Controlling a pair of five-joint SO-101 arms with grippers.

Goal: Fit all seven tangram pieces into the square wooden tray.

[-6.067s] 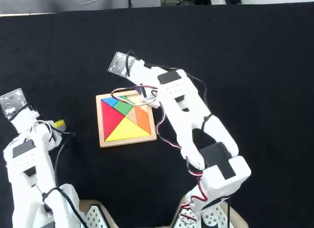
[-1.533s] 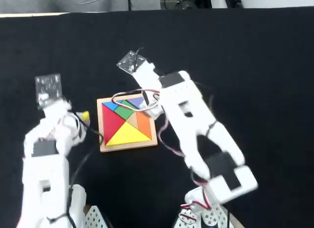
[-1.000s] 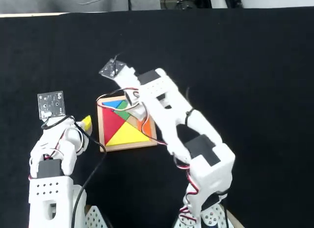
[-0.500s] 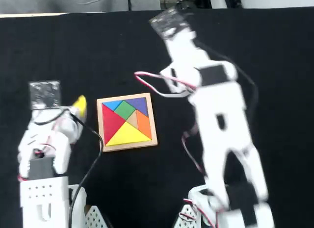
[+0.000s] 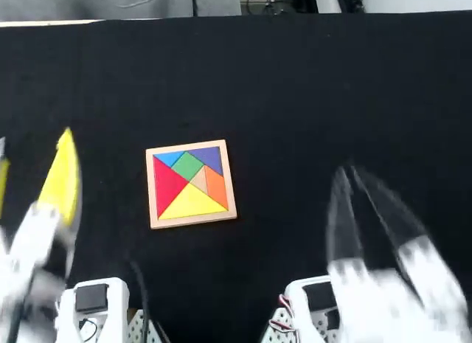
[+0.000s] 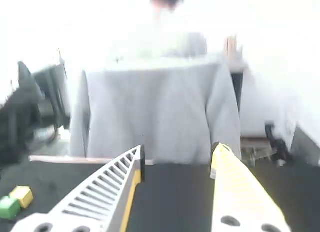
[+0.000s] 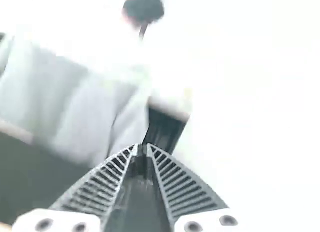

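The square wooden tray (image 5: 150,186) lies mid-table in the high view. Inside it sit a red triangle (image 5: 167,185), a yellow triangle (image 5: 192,203), an orange piece (image 5: 215,185), a green square (image 5: 188,166), a blue triangle (image 5: 168,158), a purple piece (image 5: 210,158) and a small tan triangle (image 5: 198,179), packed flat together. My left gripper (image 6: 178,151) stands open and empty, raised off the table; its yellow finger (image 5: 63,175) shows left of the tray. My right gripper (image 7: 143,149) is shut on nothing, and its blurred arm (image 5: 383,240) is at the near right.
Black cloth covers the table around the tray. Both arm bases (image 5: 92,313) (image 5: 310,306) stand at the near edge. A small yellow block (image 6: 22,194) and a green one (image 6: 8,207) lie off to one side in the left wrist view.
Both arms have pulled away from the tray toward the near edge, the right one lifting off it and swinging back. The tray and its pieces have stayed put.
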